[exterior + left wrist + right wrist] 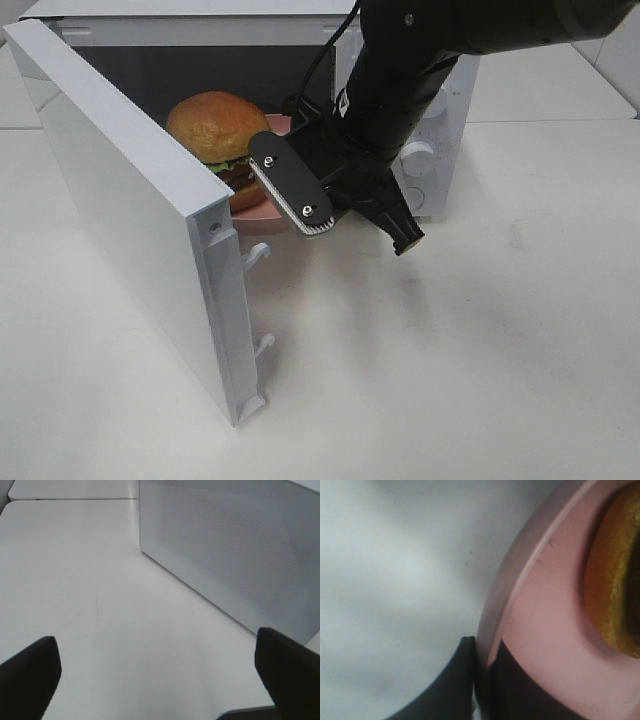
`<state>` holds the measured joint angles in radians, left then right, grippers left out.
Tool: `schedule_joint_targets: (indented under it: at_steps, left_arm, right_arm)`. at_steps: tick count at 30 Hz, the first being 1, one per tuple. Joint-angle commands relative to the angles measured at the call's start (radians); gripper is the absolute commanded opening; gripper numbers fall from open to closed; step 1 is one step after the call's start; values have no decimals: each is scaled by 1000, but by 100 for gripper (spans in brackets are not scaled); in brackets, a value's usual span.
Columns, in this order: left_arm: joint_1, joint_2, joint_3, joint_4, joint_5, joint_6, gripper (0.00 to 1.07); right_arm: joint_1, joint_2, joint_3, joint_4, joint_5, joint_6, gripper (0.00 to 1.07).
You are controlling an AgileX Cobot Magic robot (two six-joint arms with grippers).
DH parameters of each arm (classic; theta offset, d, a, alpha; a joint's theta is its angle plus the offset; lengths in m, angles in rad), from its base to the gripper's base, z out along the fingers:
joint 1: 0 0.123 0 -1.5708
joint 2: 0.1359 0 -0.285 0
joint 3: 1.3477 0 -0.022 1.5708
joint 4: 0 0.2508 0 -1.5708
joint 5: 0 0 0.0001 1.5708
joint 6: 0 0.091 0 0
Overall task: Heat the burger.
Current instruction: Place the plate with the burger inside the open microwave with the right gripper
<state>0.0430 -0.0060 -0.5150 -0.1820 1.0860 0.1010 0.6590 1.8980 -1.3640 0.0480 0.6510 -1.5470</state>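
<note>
At the white microwave's open mouth, we are seeing the glossy round burger [215,125] on a smooth pink plate [545,620]; the views are showing the right end effector [482,680] pinching its rim, the left end effector [155,645] gaping empty.

The high camera looks steeply down on the tabletop [470,360] from in front of the open microwave [450,90], near enough to see inside. The left wrist camera sits low, facing along the tabletop toward the microwave's perforated outer wall, its fingers [30,677] at the picture's edge. The right wrist camera is pressed close to the pink plate [545,630] and burger [615,580], which the high view also shows.
</note>
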Motion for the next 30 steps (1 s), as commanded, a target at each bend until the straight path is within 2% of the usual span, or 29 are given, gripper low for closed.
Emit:
schedule_joint_targets:
  at_steps: [1,18,30]
  left_arm:
    - [3,-15,1,-6,-13,-1,98]
    - [3,-15,1,-6,-13,-1,98]
    - [3,-15,1,-6,-13,-1,98]
  right_arm:
    - [-3,16,-58,-33,-50,68,0]
    - [-3,126,-214,-66,-50,157,0]
    - [-3,254,-396,-84,-9,222,0]
